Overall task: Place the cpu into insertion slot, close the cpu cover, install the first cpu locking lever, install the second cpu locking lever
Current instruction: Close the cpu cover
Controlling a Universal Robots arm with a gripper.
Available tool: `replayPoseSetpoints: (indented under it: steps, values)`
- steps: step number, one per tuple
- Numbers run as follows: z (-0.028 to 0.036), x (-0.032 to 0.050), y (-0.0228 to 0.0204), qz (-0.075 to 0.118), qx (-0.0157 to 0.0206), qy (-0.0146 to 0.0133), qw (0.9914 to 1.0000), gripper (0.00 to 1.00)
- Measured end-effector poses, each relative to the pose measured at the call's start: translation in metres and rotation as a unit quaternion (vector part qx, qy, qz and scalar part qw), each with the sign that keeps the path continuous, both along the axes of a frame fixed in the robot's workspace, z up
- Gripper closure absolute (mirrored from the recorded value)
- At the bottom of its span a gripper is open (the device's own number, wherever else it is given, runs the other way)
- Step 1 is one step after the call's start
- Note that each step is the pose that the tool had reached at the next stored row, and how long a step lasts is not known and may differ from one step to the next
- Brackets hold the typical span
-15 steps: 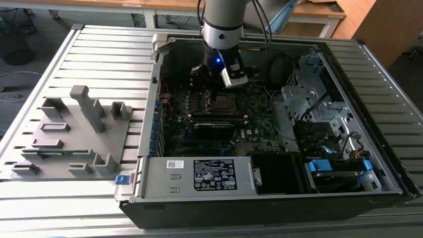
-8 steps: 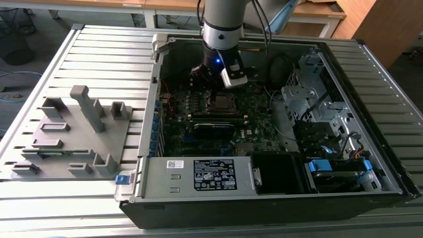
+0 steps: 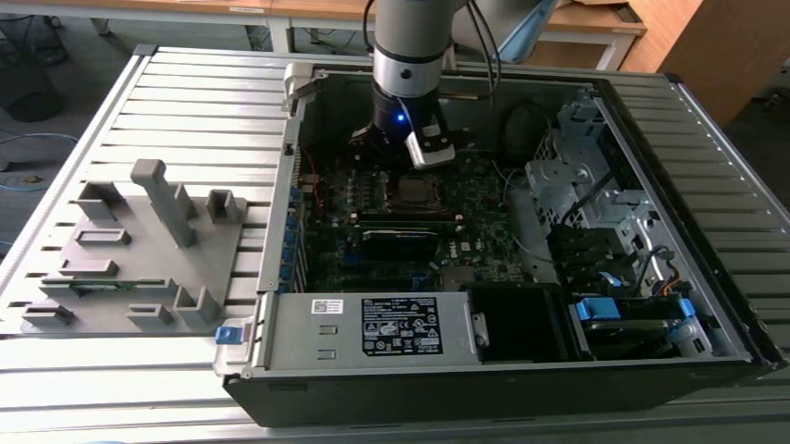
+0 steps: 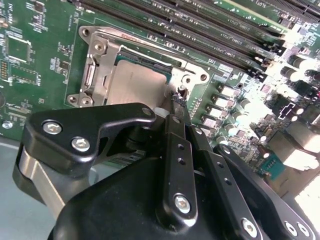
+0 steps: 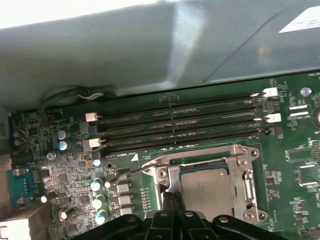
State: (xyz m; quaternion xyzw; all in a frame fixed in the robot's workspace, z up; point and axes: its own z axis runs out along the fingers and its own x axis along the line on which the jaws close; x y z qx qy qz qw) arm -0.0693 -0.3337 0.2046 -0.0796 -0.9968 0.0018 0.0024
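**Fingers (image 4: 176, 150) drawn together at the socket's corner**

An open computer case (image 3: 691, 185) lies on a slatted table (image 3: 185, 102), and the arm (image 3: 408, 46) reaches down into it above the dark green motherboard (image 3: 370, 264). On that board sits the insertion slot (image 3: 413, 190). The cpu cover (image 4: 95, 75) lies flat across it, and the cpu (image 4: 137, 82) is seated in the cover's window, its grey top showing. The gripper (image 4: 177, 102) narrows to a closed point just beside the cover's corner. There a thin wire locking lever (image 5: 137, 167) runs out toward the capacitors (image 5: 97, 185).

The work looks to be at a lever. Done well, the tip bears on the wire alone, pressing it down and sideways under its catch with steady force. It should keep off the cover plate and the small parts nearby.

I cannot tell whether the wire is nipped between the tips or only beside them. The gripper's body hides the slot's near edge in both wrist views, and I cannot make out a second lever.
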Motion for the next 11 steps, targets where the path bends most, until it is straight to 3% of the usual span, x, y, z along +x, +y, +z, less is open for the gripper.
replayPoseSetpoints:
  steps: [11]
  values:
    - [-0.0055, -0.0008, 0.0000, 0.000, 0.0000, 0.0000, 1.00000, 0.89]
